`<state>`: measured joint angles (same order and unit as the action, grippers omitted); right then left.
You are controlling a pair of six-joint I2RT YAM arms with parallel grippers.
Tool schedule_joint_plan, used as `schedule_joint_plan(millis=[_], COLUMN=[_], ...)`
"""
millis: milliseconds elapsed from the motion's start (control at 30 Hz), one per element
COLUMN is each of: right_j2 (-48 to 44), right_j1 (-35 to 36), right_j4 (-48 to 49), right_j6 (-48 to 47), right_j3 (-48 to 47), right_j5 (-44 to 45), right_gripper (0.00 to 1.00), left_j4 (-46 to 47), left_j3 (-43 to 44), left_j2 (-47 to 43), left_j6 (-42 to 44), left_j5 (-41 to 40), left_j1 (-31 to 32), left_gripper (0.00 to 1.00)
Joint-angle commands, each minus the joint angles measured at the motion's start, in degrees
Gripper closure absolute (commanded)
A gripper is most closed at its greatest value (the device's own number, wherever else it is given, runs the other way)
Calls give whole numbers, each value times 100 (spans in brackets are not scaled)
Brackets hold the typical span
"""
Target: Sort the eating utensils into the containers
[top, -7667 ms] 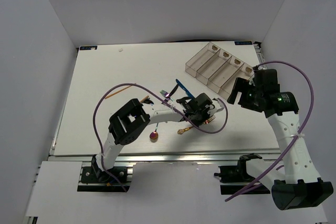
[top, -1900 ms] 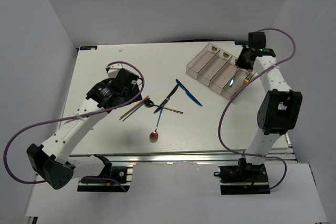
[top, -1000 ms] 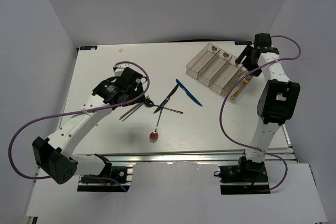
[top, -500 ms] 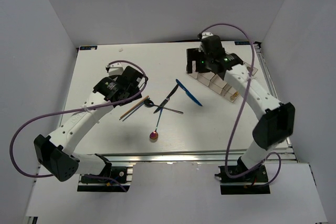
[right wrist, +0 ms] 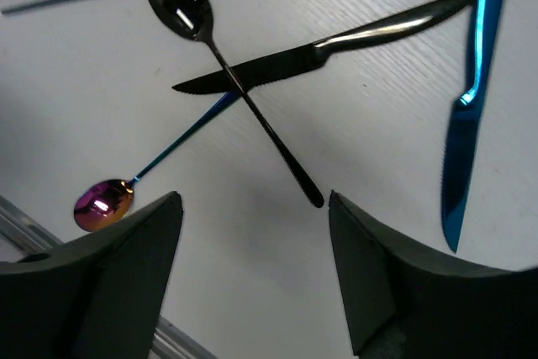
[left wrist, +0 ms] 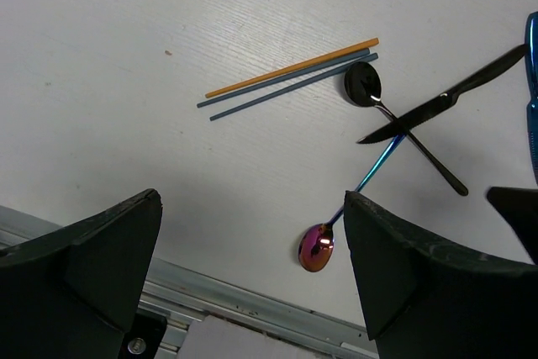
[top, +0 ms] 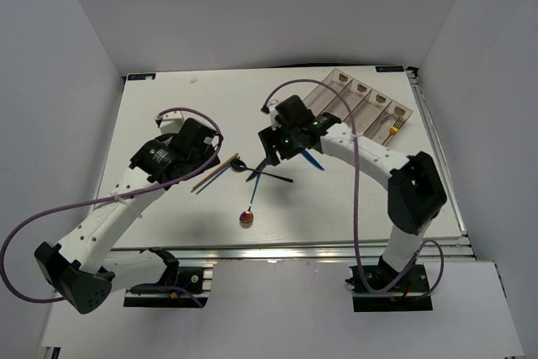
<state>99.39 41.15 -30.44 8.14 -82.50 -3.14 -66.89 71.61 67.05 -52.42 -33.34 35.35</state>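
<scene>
Knife, black, beneath right pincer

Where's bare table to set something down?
Two patches on the table: near right, bordered by the blue knife, the tray and the near edge; far left, between the far edge and the chopsticks. Crowded at centre: black knife, black spoon and purple spoon cross there.

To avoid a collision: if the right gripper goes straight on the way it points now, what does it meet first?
Probably the handle end of the black spoon, lying before the open right gripper; depth is unclear.
</scene>
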Motion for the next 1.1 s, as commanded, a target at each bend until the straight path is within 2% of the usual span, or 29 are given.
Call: schedule_joint_plan(millis=[0, 100, 267, 700, 867, 933, 967, 1033, 1067], right_j2=[404, 1028, 1599, 2444, 2646, 2699, 2691, 2621, 2568], right_j1=[244, 359, 377, 631, 649, 649, 649, 667, 675], right_j4=[-33, -348, -410, -68, -41, -76, -155, -199, -226], right_j6=[-804, -1393, -1701, -1957, -1957, -1983, -1974, -1966, -1966], right_j3=[-389, -801, -1022, -1198, -1181, -1207, -1225, -1198, -1155], right_j5=[-65, 156, -187, 15, -29, -55, -82, -108, -117], right_gripper=[31, 42, 43, 50, 62, 72, 80, 85, 94], left_j4=[132, 185, 133, 115, 115, 133, 133, 133, 150], left_j3=[-139, -209, -507, -921, -930, -947, -956, -948, -956], left_j2=[-314, -455, -640, -948, -939, -939, -930, -930, -930], left_j6=[-172, -110, -49, 48, 118, 153, 162, 162, 171], left_j5=[187, 363, 548, 715, 715, 741, 742, 733, 724], left_j1=[-2, -2, -2, -2, -2, -2, -2, -2, -2], left_gripper=[2, 2, 2, 2, 2, 2, 2, 2, 2])
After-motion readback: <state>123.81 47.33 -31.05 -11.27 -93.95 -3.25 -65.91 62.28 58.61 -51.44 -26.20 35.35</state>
